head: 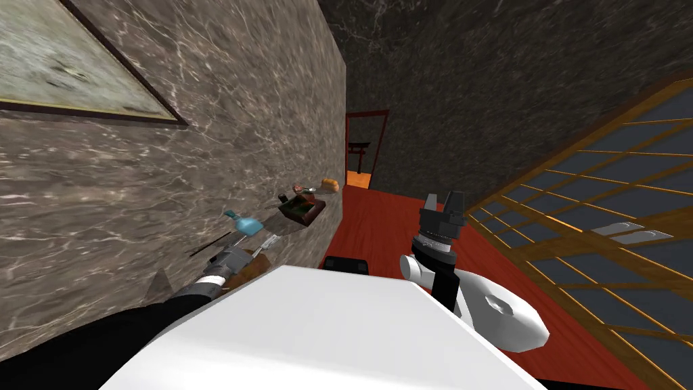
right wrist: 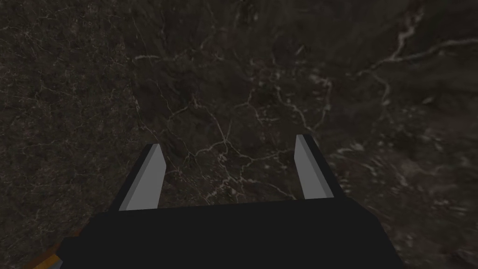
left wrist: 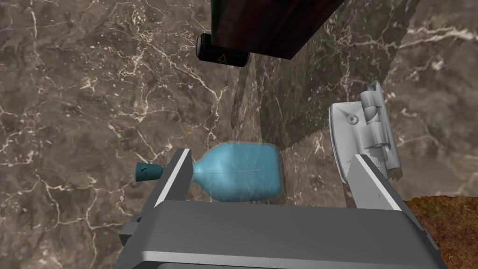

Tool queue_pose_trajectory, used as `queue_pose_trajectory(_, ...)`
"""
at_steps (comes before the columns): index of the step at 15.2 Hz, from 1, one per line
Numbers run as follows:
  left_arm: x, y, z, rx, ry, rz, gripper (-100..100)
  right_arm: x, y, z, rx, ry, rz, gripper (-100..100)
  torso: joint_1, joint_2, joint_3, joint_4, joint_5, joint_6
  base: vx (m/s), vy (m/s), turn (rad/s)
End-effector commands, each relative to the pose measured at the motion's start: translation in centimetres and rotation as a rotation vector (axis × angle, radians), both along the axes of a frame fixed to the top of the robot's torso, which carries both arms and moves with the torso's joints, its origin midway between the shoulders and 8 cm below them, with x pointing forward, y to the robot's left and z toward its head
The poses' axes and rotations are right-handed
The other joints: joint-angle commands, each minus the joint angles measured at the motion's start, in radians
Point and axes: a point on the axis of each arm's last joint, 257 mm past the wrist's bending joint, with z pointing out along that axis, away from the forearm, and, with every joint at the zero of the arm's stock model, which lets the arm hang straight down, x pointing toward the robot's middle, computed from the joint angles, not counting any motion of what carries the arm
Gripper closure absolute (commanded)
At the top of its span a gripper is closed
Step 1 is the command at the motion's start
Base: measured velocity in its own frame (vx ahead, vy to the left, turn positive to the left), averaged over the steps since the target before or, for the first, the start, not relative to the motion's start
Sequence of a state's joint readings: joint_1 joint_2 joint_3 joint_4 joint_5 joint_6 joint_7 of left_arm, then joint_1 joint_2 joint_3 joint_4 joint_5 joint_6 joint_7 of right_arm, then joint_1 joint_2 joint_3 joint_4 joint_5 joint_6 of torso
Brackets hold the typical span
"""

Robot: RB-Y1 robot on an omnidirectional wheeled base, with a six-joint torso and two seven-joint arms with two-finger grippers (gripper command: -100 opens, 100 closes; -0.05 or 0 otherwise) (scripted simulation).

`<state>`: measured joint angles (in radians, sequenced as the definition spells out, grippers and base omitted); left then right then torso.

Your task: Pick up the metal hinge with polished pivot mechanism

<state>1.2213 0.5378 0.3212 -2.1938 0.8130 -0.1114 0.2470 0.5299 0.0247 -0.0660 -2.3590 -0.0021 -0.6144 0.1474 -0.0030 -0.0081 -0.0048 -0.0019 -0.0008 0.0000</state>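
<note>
Hinge (left wrist: 366, 128) not grasped yet: left gripper (left wrist: 271, 154) spread apart, blue bottle (left wrist: 238, 173) between fingers, hinge just outside one. Right gripper (right wrist: 228, 142) apart, idle.

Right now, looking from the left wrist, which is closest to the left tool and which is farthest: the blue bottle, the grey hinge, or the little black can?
1. Blue bottle: lying between the open left tool's fingers.
2. Grey hinge: just outside one fingertip, opposite the bottle's cap.
3. Black can: farthest, well past the fingertips, beside a dark open box.
</note>
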Motion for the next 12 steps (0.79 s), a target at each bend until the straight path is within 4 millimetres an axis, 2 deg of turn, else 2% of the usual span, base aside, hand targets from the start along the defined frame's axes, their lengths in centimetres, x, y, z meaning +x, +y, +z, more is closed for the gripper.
queue_pose_trajectory(1, -2.6, 1.2, -1.9, -0.050, 0.086, 0.045, -100, 0.0, 0.0, 0.0, 0.000, 0.000, 0.000, 0, 0.000, 0.000, 0.000, 0.000, 0.000, 0.000, 0.120, -0.020, -0.147)
queue_pose_trajectory(3, -2.7, 1.2, -1.9, -0.069, 0.079, 0.054, -100, 0.0, 0.0, 0.0, 0.000, 0.000, 0.000, 0, 0.000, -0.001, 0.000, 0.000, 0.000, 0.000, 0.119, -0.006, -0.085)
queue_pose_trajectory(4, -5.1, 2.2, -3.3, -0.106, 0.148, 0.092, -100, 0.0, 0.0, 0.0, 0.000, 0.000, 0.000, 0, 0.000, 0.000, 0.000, 0.000, 0.000, 0.000, 0.117, -0.005, -0.135)
queue_pose_trajectory(6, -5.1, 2.2, -3.3, -0.121, 0.143, 0.100, -100, 0.0, 0.0, 0.0, 0.000, 0.000, 0.000, 0, 0.000, 0.000, 0.000, 0.000, 0.000, 0.000, 0.101, -0.007, -0.083)
queue_pose_trajectory(7, -7.6, 3.0, -4.6, -0.159, 0.210, 0.140, -100, 0.0, 0.0, 0.0, 0.000, 0.000, 0.000, 0, 0.000, 0.001, 0.001, 0.000, 0.000, 0.000, 0.121, -0.010, -0.130)
queue_pose_trajectory(9, -7.6, 3.0, -4.6, -0.173, 0.206, 0.148, -100, 0.0, 0.0, 0.0, 0.000, 0.000, 0.000, 0, 0.000, 0.000, 0.000, 0.000, 0.000, 0.000, 0.114, -0.007, -0.085)
queue_pose_trajectory(10, -9.9, 3.6, -5.6, -0.209, 0.266, 0.185, -100, 0.0, 0.0, 0.0, 0.000, 0.000, 0.000, 0, 0.000, 0.001, 0.000, 0.000, 0.000, 0.000, 0.115, 0.008, -0.111)
queue_pose_trajectory(11, -10.3, 3.6, -5.7, -0.224, 0.265, 0.197, -100, 0.0, 0.0, 0.0, 0.000, 0.000, 0.000, 0, 0.001, 0.000, 0.000, 0.000, 0.000, 0.000, 0.127, 0.012, -0.120)
queue_pose_trajectory(12, -12.5, 4.2, -6.4, -0.251, 0.319, 0.233, -100, 0.0, 0.0, 0.0, 0.000, 0.000, 0.000, 0, 0.001, 0.000, 0.000, 0.000, 0.000, 0.000, 0.154, -0.016, -0.191)
